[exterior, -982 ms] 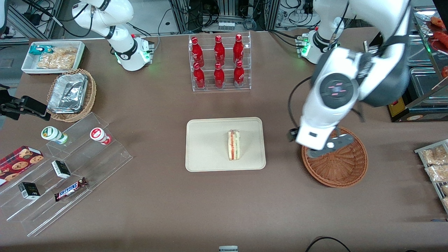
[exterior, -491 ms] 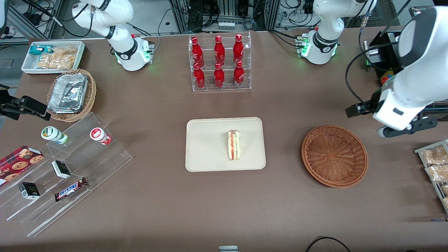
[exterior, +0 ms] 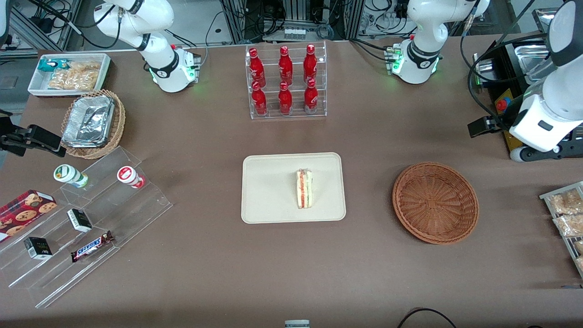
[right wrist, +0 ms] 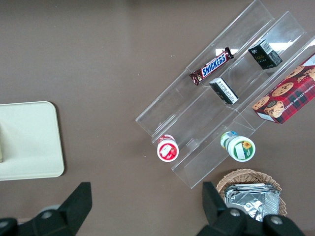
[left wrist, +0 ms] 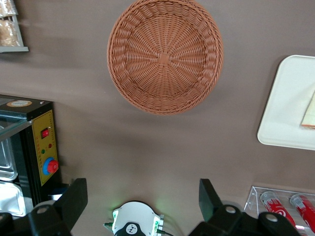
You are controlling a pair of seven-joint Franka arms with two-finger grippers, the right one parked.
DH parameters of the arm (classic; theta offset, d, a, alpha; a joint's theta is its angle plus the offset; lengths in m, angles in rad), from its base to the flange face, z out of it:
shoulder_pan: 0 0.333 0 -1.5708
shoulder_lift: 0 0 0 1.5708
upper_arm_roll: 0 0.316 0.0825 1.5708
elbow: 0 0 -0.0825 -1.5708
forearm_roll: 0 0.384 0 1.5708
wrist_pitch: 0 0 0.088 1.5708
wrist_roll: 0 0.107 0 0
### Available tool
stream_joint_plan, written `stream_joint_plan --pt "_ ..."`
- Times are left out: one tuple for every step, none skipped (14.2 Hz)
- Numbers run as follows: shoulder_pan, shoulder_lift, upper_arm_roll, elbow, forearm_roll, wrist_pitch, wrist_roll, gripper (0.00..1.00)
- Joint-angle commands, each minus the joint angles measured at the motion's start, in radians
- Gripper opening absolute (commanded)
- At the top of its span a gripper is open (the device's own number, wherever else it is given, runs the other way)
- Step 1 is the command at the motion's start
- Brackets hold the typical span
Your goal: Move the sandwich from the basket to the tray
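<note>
Left wrist view shows you the two fingers point(left wrist: 74, 199) of the gripper point(left wrist: 140, 196) spread wide apart, with nothing between them, so the gripper is released and carries no load. Under it you see bare brown table, and a little farther the basket point(left wrist: 165, 55), which has nothing in it. In the front view the gripper point(exterior: 535, 152) hangs high at the working arm's end of the table, well apart from the basket point(exterior: 435, 202) and above the table edge near a black control box point(exterior: 503, 107) with a red button. The sandwich point(exterior: 304, 188) stands on its edge on the tray point(exterior: 273, 191), with its red and green filling turned up, inside the rim and near the middle of the tray. You can judge that the placing step is done: the sandwich is on the tray and the basket is empty. The step in hand looks like the retreat of the arm. The next move asks only that you bring the arm to a rest pose, without touching the control box or the bagged snacks point(exterior: 565, 212) near it.
</note>
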Motion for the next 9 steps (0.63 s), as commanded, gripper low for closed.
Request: stream_joint_plan --pt "0.024 -0.014 -0.013 -0.007 -0.023 -0.01 0.023 1.0" --pt "0.019 -0.011 -0.013 -0.007 -0.025 -0.01 0.014 1.0" --pt "0.015 -0.01 -0.014 -0.001 -0.025 -0.009 0.012 1.0" --pt "0.013 -0.005 -0.014 0.013 -0.023 -0.009 0.012 1.0" --pt "0.012 0.0 -0.014 0.015 -0.023 -0.007 0.012 1.0" --pt "0.012 0.001 -0.014 0.015 -0.021 -0.007 0.012 1.0" --pt "0.01 0.001 -0.014 0.015 -0.021 -0.006 0.012 1.0" --pt "0.01 0.001 -0.014 0.015 -0.023 -0.006 0.012 1.0" --pt "0.01 0.003 -0.014 0.015 -0.023 -0.006 0.012 1.0"
